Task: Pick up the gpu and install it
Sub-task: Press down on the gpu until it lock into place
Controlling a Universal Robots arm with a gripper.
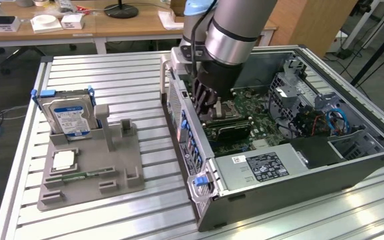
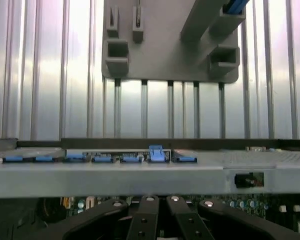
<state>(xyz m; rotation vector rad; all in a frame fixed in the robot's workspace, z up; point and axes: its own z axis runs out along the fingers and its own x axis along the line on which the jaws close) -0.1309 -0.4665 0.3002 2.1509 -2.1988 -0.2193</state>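
The claw (image 2: 159, 220) hung inside the case, behind its rear wall (image 2: 140, 175) with blue clips (image 2: 157, 154); beyond lay the ribbed table (image 2: 50, 75) and grey holder (image 2: 165, 50).

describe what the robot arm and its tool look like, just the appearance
The arm is a thick grey-silver tube with a light blue joint cap and a shiny metal ring near the wrist. Below it, the tool is black and blocky; the wrist view shows black linkage bars with small silver pins.
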